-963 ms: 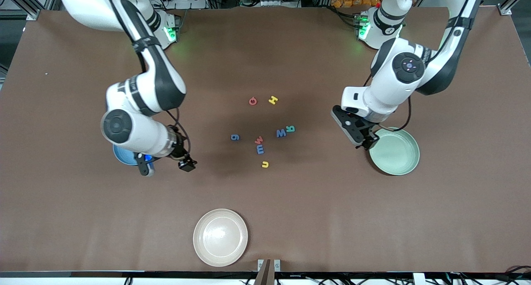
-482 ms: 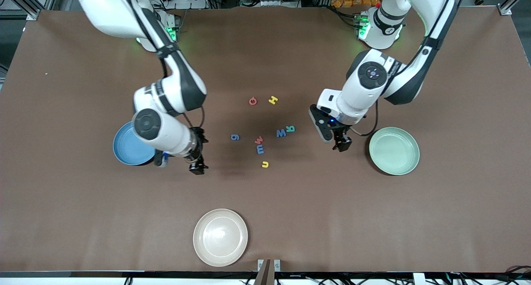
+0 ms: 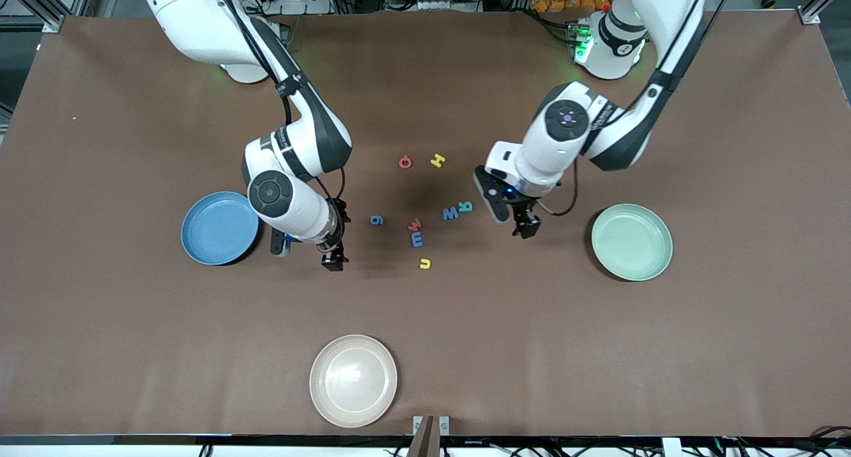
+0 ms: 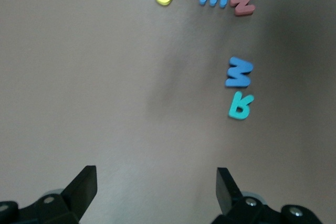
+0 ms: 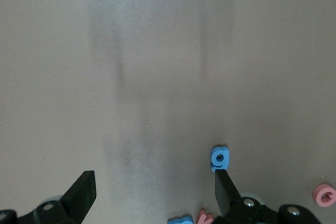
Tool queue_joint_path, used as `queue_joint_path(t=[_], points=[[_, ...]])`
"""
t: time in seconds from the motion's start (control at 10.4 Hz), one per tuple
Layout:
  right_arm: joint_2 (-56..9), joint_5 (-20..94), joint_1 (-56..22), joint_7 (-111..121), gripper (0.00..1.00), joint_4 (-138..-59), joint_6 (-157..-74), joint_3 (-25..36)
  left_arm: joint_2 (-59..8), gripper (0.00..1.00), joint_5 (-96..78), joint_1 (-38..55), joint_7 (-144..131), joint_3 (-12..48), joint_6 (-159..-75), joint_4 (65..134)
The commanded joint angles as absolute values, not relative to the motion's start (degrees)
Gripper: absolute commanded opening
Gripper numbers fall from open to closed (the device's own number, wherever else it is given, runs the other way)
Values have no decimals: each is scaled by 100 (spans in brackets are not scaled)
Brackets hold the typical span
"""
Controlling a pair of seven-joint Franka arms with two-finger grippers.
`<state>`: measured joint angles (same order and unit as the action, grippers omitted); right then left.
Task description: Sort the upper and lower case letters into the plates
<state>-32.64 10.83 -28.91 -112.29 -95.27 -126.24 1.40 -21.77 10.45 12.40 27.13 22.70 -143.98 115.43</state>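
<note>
Small flat letters lie mid-table: red Q (image 3: 405, 162), yellow H (image 3: 437, 159), blue g (image 3: 377, 220), red w (image 3: 415, 224), blue m (image 3: 417, 239), yellow u (image 3: 425, 263), blue W (image 3: 451, 213) and teal R (image 3: 466, 207). The sky blue plate (image 3: 219, 227) sits toward the right arm's end, the mint green plate (image 3: 631, 241) toward the left arm's end. My right gripper (image 3: 334, 261) hangs open over bare table between the blue plate and the g (image 5: 219, 158). My left gripper (image 3: 525, 228) hangs open over bare table between the R (image 4: 241, 105) and the green plate. Both hold nothing.
A cream-beige plate (image 3: 353, 380) lies near the table's front edge, nearer to the front camera than the letters. Brown table surface (image 3: 598, 350) stretches wide around the letters and plates.
Both arms have swung in from over their plates toward the letters in the middle. The blue plate is now uncovered. Both grippers stayed open.
</note>
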Motion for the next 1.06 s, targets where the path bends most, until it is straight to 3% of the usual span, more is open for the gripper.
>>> queue_joint_path(t=[0.0, 0.67, 0.96], points=[[-3384, 1002, -3014, -11539, 100, -9536, -12744, 167, -2556, 100, 1816, 1432, 1736, 2276, -14791, 11505], [-3453, 1019, -3111, -11602, 100, -9545, -12761, 167, -3146, 100, 2487, 1775, 826, 2268, -15319, 11426], [-3778, 1011, -3339, -11619, 100, -9554, -13217, 167, -3348, 100, 2583, 1837, 826, 2268, -15346, 11391]])
